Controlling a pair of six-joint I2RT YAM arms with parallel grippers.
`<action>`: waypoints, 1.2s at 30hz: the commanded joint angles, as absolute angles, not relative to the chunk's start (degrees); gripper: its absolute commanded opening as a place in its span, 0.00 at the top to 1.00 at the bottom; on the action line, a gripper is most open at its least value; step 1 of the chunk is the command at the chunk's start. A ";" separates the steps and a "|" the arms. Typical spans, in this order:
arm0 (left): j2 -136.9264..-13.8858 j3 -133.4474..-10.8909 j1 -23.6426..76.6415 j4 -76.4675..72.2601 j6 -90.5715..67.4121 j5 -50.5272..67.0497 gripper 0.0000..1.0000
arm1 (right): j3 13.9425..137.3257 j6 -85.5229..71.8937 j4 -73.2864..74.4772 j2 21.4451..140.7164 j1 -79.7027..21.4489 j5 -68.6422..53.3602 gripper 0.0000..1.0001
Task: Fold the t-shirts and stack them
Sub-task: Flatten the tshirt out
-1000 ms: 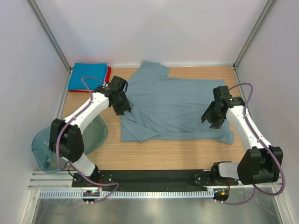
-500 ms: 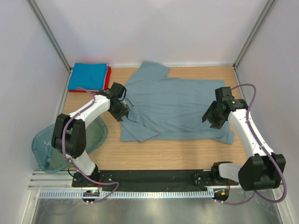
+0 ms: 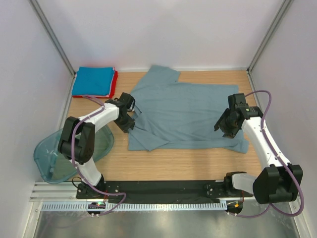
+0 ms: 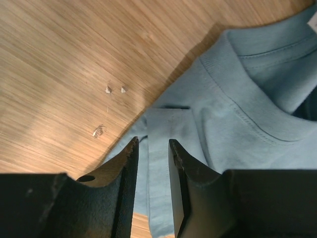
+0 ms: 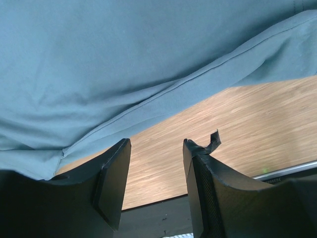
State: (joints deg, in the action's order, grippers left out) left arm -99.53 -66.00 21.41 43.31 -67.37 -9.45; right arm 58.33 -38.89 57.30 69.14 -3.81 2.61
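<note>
As the grey-blue t-shirt point(image 3: 185, 111) lies spread on the counter point(image 3: 198, 163), the left tool point(image 4: 152, 144) straddles its collar-side edge, jaws narrow; the right tool point(image 5: 156, 146) hangs wide, empty, over the hem. Pinch deep before lifting.

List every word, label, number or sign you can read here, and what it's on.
No text can be read anywhere.
The white neck label on the grey-blue t-shirt shows only as a sliver at the edge of the left wrist view, with no legible print.
</note>
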 commanded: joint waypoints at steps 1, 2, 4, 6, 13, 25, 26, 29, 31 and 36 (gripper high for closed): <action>-99.58 -65.65 21.62 40.96 -68.73 -10.99 0.69 | 58.18 -38.58 56.95 67.59 -4.13 2.90 0.46; -100.10 -65.65 21.53 40.78 -68.82 -10.90 0.69 | 58.18 -38.67 56.87 67.67 -4.13 2.90 0.46; -100.28 -65.30 21.53 40.52 -68.82 -11.07 0.70 | 58.01 -38.85 56.95 67.68 -4.13 2.99 0.46; -100.55 -64.95 21.53 39.73 -68.73 -11.25 0.70 | 57.83 -38.93 57.13 67.59 -4.04 3.08 0.46; -102.30 -65.30 21.53 39.29 -67.94 -10.99 0.71 | 56.95 -39.46 57.30 66.62 -4.13 3.51 0.46; -101.78 -67.05 21.53 42.09 -66.71 -12.39 0.96 | 56.08 -40.17 58.53 64.95 -4.04 4.74 0.46; -101.78 -67.76 21.53 43.93 -66.01 -13.09 0.99 | 56.07 -40.25 58.54 65.04 -4.13 4.66 0.46; -101.78 -69.96 21.53 46.74 -65.31 -13.80 1.00 | 55.81 -41.13 58.18 65.13 -4.13 4.40 0.46; -101.52 -71.01 21.62 48.07 -65.21 -14.24 1.00 | 55.81 -41.48 58.36 65.30 -4.13 4.22 0.46; -99.06 -72.16 21.53 53.51 -65.39 -16.87 1.00 | 56.16 -41.31 59.32 66.18 -4.04 6.76 0.46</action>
State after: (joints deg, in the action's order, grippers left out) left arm -102.28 -70.28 21.47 47.72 -65.52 -12.12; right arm 55.59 -40.75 58.52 66.35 -3.81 4.16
